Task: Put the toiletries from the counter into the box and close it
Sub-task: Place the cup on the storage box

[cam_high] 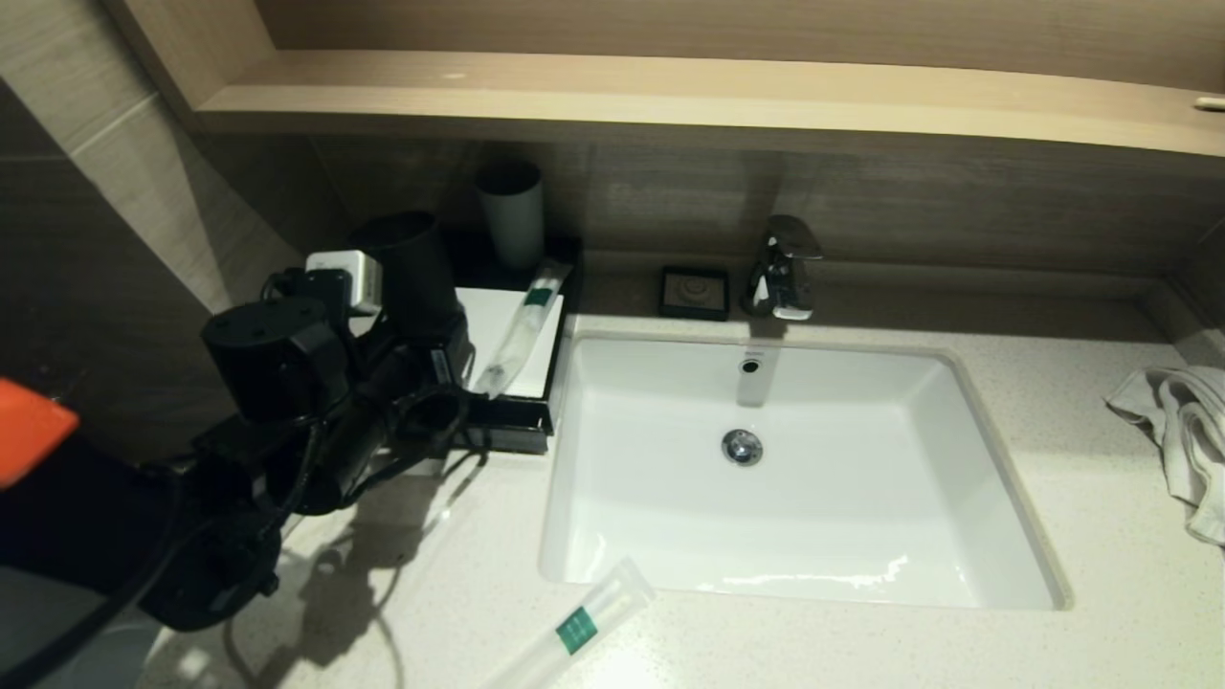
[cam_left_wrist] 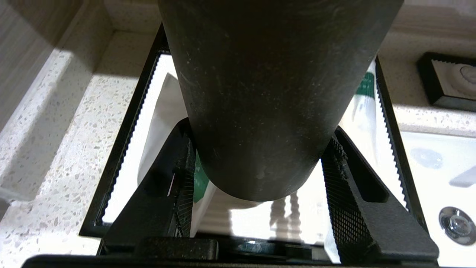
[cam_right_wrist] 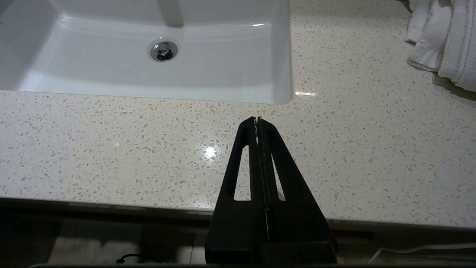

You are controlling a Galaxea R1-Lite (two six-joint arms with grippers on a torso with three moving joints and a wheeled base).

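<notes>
Above the box (cam_left_wrist: 122, 149), the left end effector (cam_left_wrist: 256, 178) hangs clamped around a dark cup (cam_left_wrist: 267, 93).

Left gripper (cam_left_wrist: 256, 178) clamped round a dark cup (cam_left_wrist: 260, 93) directly over the box (cam_high: 522, 421) — the cup body blocks most of the white panel, where two long packets lie (a second pale cup (cam_high: 512, 215) stands behind, against the wall). Counter (cam_right_wrist: 148, 149) in front of the basin (cam_high: 785, 478) lies open apart from another long packet (cam_high: 579, 627) near its front-left corner — right gripper (cam_right_wrist: 257, 121) parked, pressed together, above that front edge; towel (cam_high: 1182, 431) occupies the far right.
</notes>
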